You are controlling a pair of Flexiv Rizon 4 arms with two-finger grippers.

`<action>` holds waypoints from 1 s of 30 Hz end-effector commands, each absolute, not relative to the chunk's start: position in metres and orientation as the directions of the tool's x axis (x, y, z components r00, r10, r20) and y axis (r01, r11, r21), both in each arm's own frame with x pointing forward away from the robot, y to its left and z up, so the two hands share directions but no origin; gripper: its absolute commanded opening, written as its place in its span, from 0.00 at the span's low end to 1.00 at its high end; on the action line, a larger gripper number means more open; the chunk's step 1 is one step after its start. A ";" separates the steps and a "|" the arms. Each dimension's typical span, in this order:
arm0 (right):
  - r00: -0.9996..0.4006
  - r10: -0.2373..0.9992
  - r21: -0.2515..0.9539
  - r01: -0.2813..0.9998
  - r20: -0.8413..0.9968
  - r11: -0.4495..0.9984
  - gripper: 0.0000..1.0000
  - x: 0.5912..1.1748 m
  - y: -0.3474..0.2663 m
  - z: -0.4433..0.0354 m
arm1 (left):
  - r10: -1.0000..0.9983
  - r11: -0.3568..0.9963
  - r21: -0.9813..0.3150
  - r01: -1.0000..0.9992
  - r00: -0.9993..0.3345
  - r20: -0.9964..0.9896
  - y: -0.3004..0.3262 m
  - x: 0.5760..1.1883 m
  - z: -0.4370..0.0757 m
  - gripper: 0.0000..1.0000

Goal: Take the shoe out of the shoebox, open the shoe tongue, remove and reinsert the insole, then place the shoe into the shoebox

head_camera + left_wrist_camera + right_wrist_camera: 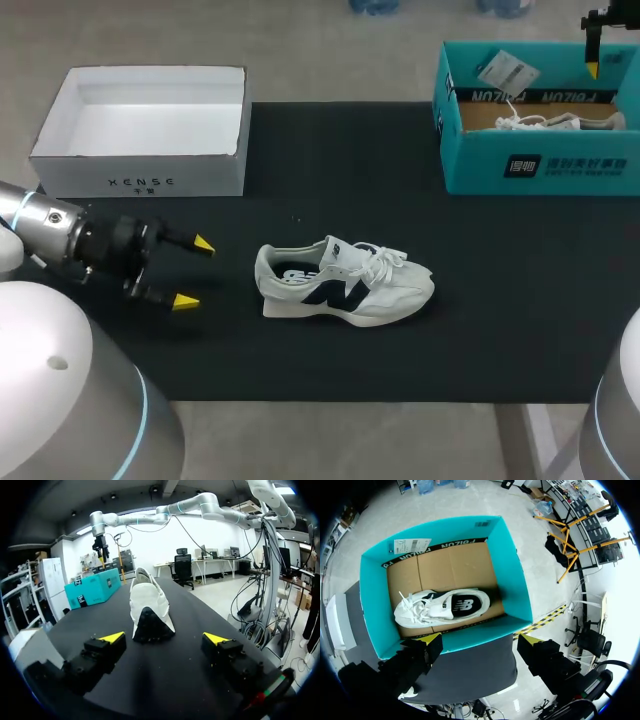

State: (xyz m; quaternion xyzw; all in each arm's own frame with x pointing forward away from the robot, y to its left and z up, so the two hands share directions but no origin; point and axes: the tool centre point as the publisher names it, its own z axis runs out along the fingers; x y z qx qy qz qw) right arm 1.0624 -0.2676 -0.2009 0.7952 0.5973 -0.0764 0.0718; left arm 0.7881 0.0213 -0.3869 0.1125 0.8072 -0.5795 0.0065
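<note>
Shoe (345, 283) upright on table (500, 330), long axis left-right, toe right, heel facing left gripper (194, 272), fingers spread, empty. Right gripper (481, 640) spread above teal shoebox (515, 590).

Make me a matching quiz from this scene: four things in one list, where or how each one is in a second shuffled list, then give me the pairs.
Things:
1. white box
2. teal shoebox
3. shoe on the mat
4. left hand

Places or states:
A. open, just behind that shoe's heel
B. middle of the black mat
C. far side, right, with a second shoe inside and the right hand above it
D. far side, left

Pairs: 1-D, 2-C, 3-B, 4-A
</note>
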 end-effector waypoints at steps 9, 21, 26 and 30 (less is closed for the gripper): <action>0.276 0.939 0.024 0.961 -0.206 -0.277 1.00 1.062 -0.268 -0.201 | 0.176 0.274 -0.949 0.155 -0.978 -0.109 -0.014 0.802 -0.409 1.00; 0.276 0.939 0.024 0.961 -0.206 -0.277 1.00 1.062 -0.268 -0.201 | 0.193 0.228 -0.965 0.127 -0.978 -0.083 -0.030 0.807 -0.419 1.00; 0.276 0.939 0.024 0.961 -0.206 -0.277 1.00 1.062 -0.268 -0.201 | 0.209 0.209 -0.972 0.109 -0.976 -0.065 -0.044 0.802 -0.423 1.00; 0.276 0.939 0.024 0.961 -0.206 -0.277 1.00 1.062 -0.268 -0.201 | 0.211 0.189 -0.976 0.106 -0.975 -0.065 -0.051 0.796 -0.421 1.00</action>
